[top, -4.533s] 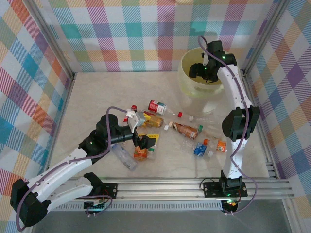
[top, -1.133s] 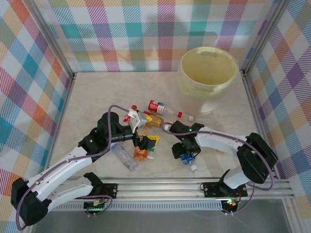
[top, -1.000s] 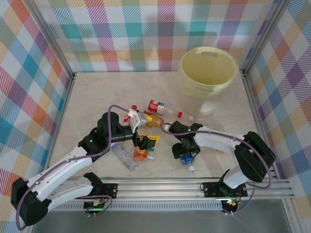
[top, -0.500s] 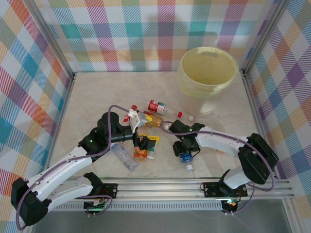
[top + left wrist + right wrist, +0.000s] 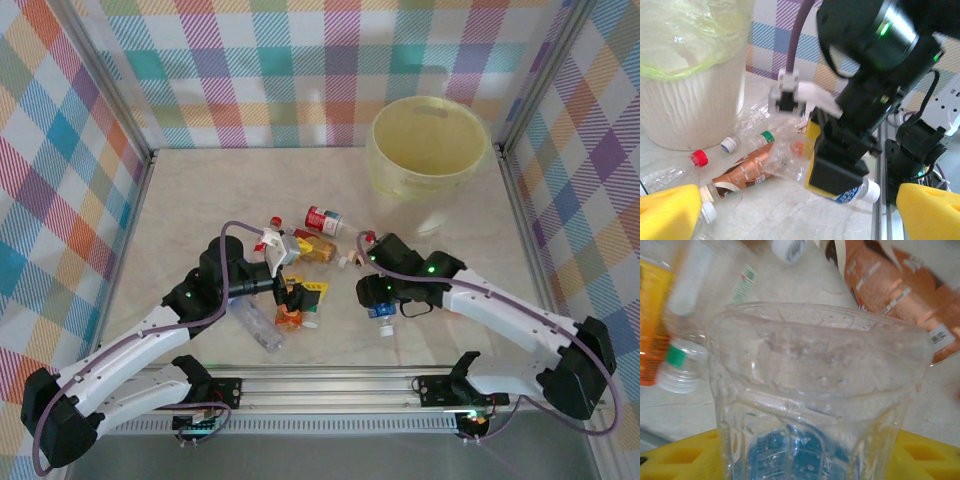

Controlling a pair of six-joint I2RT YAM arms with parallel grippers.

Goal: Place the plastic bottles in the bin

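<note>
the bin point(image 5: 395, 178) is standing at the far right of the table point(image 5: 190, 200), with loose bottles lying close beside it, and the right arm point(image 5: 505, 312) is the nearer one to it, stretching in from the near right corner. the left arm point(image 5: 130, 345) is reaching in from the near left, its left gripper point(image 5: 297, 296) hovering over a small cluster of orange-labelled bottles point(image 5: 290, 318) with its yellow foam pads point(image 5: 927, 210) standing wide apart and gripping nothing. more loose bottles point(image 5: 322, 221) are lying between the two arms. the right gripper point(image 5: 384, 298) is pinching the blue-labelled bottle point(image 5: 380, 314) across its body; the wrist view is showing the clear wall buckling between the yellow pads. the bottle's long axis is running from the jaws toward the near edge, with its white cap point(image 5: 386, 329) pointing that way. the bin is lying up and to the right of this grip, so the carry is probably going to be a lift and a swing away over the table. compared with half a second ago, the right arm is lying straighter, its elbow is sitting lower in the corner, and the cap is sitting closer under the gripper, which suggests the bottle is coming off the table.
</note>
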